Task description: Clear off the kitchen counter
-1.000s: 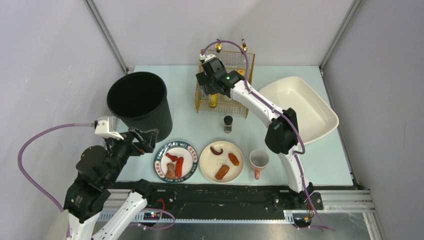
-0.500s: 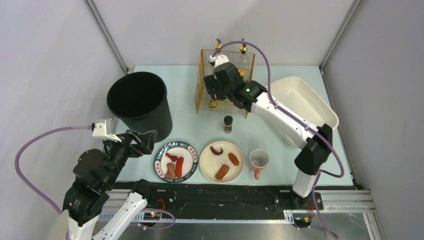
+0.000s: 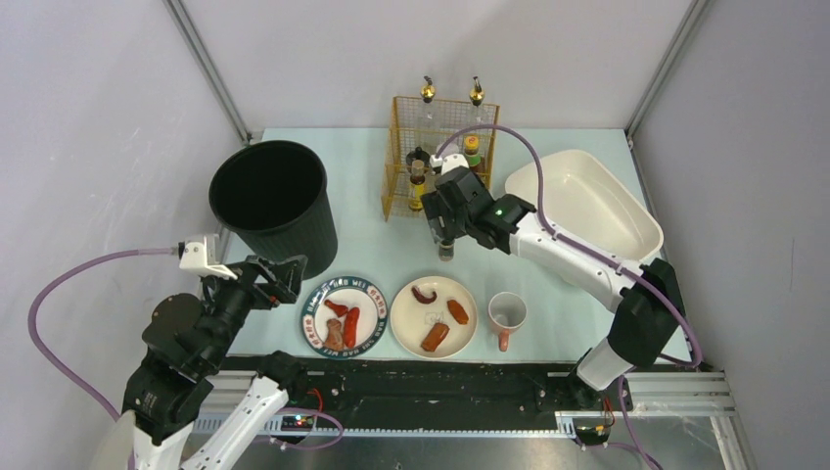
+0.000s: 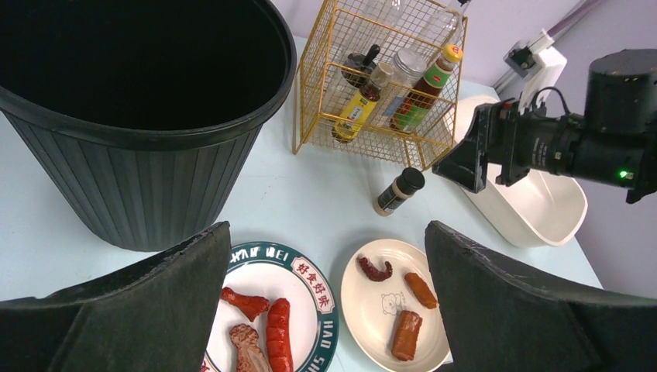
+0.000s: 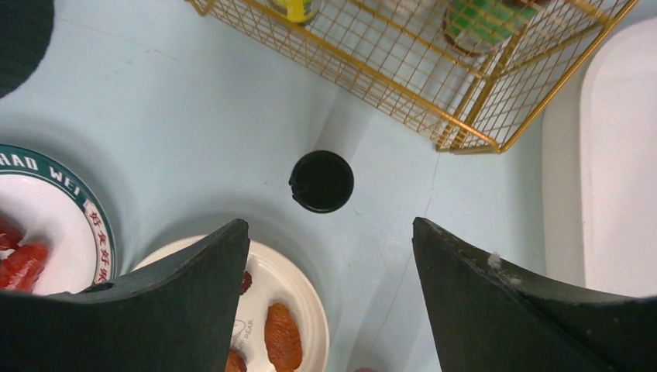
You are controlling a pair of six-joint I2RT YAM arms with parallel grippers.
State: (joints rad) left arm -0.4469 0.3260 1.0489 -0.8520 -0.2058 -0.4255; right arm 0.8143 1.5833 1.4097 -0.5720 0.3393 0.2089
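Note:
The kitchen counter (image 3: 362, 230) is a pale mint-green top. A small black-capped spice jar (image 3: 446, 252) stands upright on it in front of the gold wire rack (image 3: 393, 188). My right gripper (image 3: 441, 233) hovers open just above and behind the jar, which the right wrist view shows from above as a black cap (image 5: 321, 181) just ahead of the gripper (image 5: 329, 223), nothing between the fingers. My left gripper (image 3: 285, 275) hangs open at the front left, near the green-rimmed plate (image 3: 306, 318). In its wrist view the left gripper (image 4: 327, 229) is empty.
A tall black bin (image 3: 274, 196) stands at the left. The rack holds several bottles. A cream plate (image 3: 397, 318) with food pieces and a mug (image 3: 506, 313) sit near the front edge. A white oval tub (image 3: 587, 211) lies at the right.
The right arm has drawn back out of the wire rack toward the front and now sits over the spice jar, its jaws a little wider. The left arm has barely shifted.

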